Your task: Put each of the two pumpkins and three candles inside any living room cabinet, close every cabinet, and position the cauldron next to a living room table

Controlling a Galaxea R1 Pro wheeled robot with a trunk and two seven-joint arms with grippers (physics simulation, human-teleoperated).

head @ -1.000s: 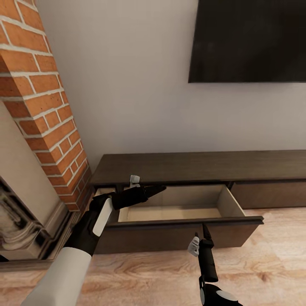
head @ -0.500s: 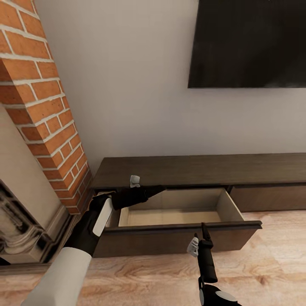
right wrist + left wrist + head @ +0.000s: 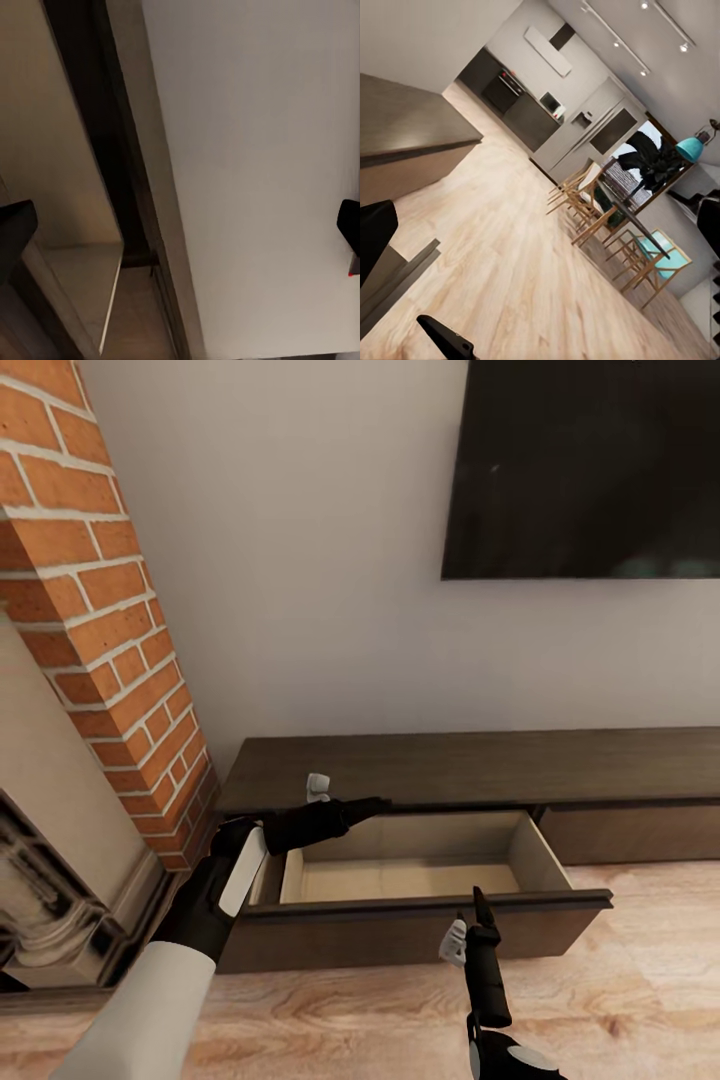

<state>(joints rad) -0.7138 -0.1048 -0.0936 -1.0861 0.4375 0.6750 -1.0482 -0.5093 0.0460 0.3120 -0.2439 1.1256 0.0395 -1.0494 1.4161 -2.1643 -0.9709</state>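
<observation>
The long, low dark-brown cabinet (image 3: 480, 765) stands against the wall. Its left drawer (image 3: 420, 908) is pulled out, and the pale inside holds nothing. My left gripper (image 3: 360, 807) hovers over the drawer's left back corner, pointing along the cabinet. In the left wrist view the left gripper (image 3: 409, 289) has its two fingers wide apart, so it is open and empty. My right gripper (image 3: 478, 905) points up at the drawer's front panel, close to its top edge. In the right wrist view the right gripper (image 3: 180, 225) is spread open facing over the open drawer toward the cabinet's top edge and the wall.
A red brick chimney (image 3: 90, 610) and a carved fireplace surround (image 3: 40, 900) close off the left side. A dark TV (image 3: 590, 470) hangs above the cabinet. Wood floor (image 3: 380, 1010) lies in front. A dining table with chairs (image 3: 615, 217) and a kitchen show far off.
The whole picture has slid down a little, so the camera moved. Both grippers and the open drawer keep about the same places relative to each other.
</observation>
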